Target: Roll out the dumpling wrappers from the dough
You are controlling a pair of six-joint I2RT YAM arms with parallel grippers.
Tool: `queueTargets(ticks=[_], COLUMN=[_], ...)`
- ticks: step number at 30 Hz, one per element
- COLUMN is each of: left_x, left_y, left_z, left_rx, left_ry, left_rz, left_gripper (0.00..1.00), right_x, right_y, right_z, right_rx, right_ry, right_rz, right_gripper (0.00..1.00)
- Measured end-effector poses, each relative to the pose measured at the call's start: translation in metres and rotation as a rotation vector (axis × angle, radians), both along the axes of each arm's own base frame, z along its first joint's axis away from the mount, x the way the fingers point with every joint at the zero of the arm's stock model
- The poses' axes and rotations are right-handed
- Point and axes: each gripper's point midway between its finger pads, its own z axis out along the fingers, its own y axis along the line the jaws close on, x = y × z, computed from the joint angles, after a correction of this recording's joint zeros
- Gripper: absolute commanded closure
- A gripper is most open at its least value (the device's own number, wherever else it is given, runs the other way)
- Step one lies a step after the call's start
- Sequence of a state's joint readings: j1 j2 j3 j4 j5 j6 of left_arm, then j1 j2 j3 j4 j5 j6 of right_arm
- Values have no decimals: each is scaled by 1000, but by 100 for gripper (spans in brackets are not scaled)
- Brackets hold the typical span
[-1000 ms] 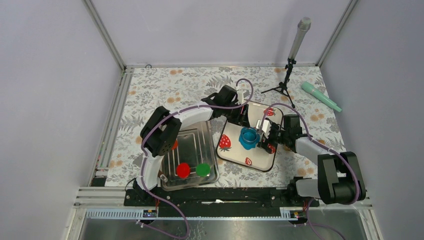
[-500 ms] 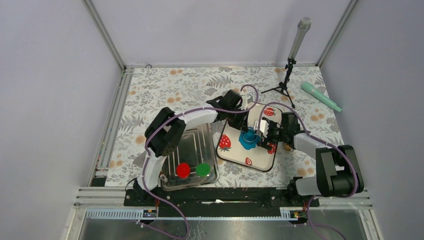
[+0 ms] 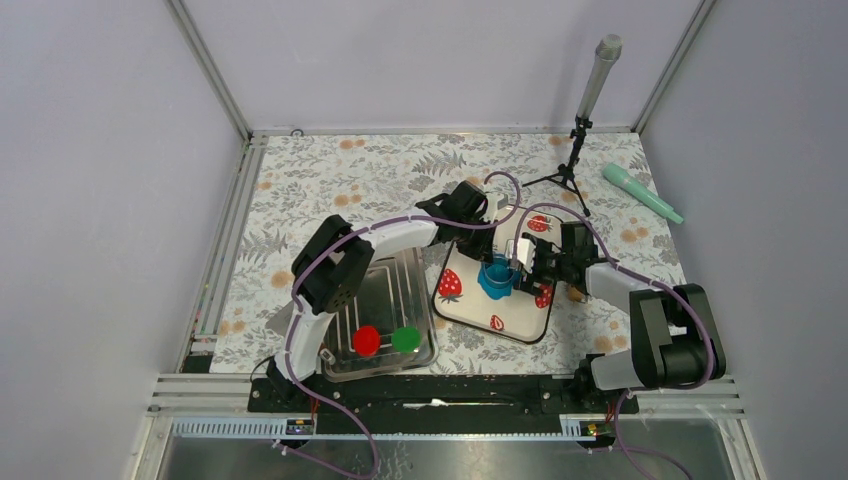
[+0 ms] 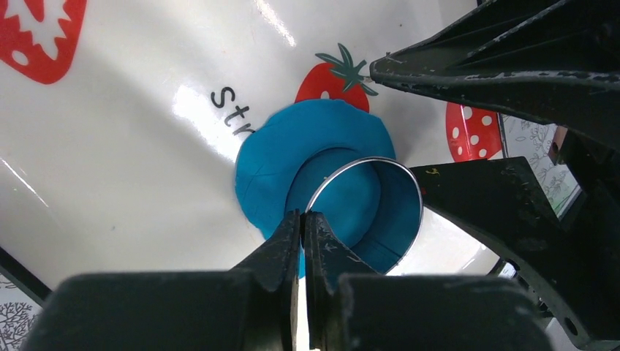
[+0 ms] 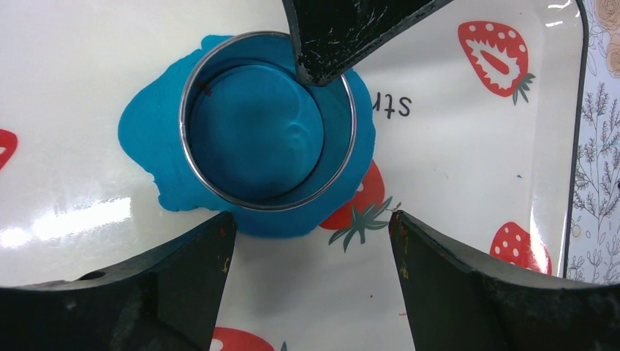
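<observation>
Left gripper [image 4: 302, 219]: jaws pinched almost together on the thin wall of the ring cutter [image 5: 183, 139], at the side of the ring toward the far edge of the strawberry tray [image 5: 453, 161].
Right gripper [image 5: 311, 218]: jaws spread wide and holding nothing; it hangs over the strawberry tray on its right side, with one finger to either side of the dough's edge.
Dough [image 5: 252, 131]: bright blue, flattened to a ragged round patch; it lies flat on the strawberry tray, near its middle, partly over a printed strawberry.
Ring cutter: metal band standing upright on the dough, which shows both inside the ring and all round it.
Strawberry tray: glossy white, dark rim, red strawberry prints and some lettering; it sits tilted on the floral tablecloth [image 3: 330, 175].
Metal tray [image 3: 385, 285]: just beside the strawberry tray, on its left.
Red disc [image 3: 366, 340] and green disc [image 3: 405, 339]: side by side in the metal tray, left of the strawberry tray and nearer the arm bases.
Microphone stand [image 3: 575, 160]: beyond the strawberry tray's far right corner.
</observation>
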State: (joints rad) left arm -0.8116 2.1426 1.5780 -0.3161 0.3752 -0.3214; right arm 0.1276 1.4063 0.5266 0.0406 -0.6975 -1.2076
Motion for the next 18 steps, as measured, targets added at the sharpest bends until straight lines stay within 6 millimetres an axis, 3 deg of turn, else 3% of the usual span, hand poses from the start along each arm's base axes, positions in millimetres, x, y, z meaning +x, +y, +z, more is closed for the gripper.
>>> queueTargets(ticks=[18], left_x=[2], left_y=[1], left_z=[0], left_rx=[13], left_ry=[-11], left_rz=[0], left_gripper=[100], right_x=[-1], right_y=[-2], right_z=[0], right_rx=[-24], right_ry=[23], right_rz=[11], right_gripper=[12])
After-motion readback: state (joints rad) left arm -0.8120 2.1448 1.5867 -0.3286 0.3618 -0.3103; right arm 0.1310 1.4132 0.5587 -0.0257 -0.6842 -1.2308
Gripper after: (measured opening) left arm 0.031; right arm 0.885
